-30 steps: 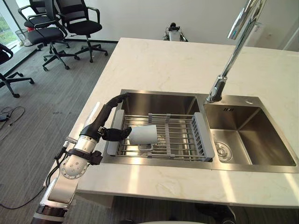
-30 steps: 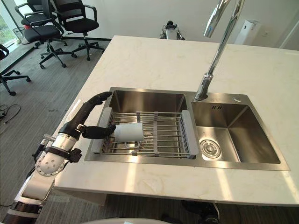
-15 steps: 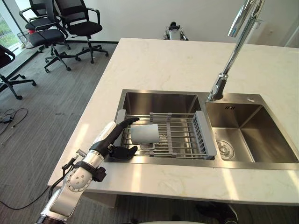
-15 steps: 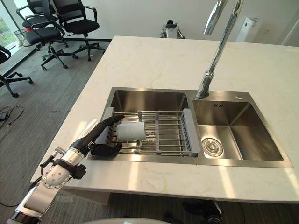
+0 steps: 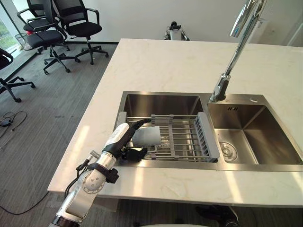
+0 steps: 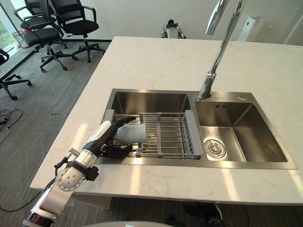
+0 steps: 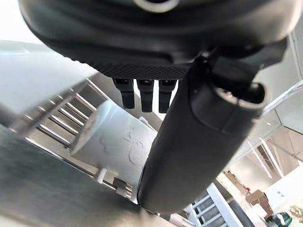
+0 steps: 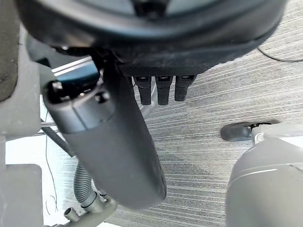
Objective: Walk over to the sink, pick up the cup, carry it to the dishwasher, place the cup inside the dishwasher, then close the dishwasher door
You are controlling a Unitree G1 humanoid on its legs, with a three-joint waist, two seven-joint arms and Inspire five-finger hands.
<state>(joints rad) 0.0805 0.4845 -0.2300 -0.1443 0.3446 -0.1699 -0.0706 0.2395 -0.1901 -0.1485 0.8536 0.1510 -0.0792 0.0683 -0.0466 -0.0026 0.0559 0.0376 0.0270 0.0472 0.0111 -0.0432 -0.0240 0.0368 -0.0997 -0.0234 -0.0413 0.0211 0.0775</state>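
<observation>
Pale marble counter (image 5: 165,61) holds a stainless steel double sink (image 5: 161,101); the white cylindrical cup (image 5: 147,136) lies sideways on its wire rack (image 5: 185,137). Left hand (image 5: 122,141) brackets it, fingers spread, not yet clenched. Rigid, smooth, probably slippery: grip round the body. Right hand (image 8: 156,42) hangs relaxed over carpeted floor (image 8: 227,94).

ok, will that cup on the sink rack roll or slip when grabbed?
Probably rocks or rolls if nudged: the cup lies on its side on the rack rods. It looks smooth and rigid, so possibly slippery under the fingers of the left hand.
</observation>
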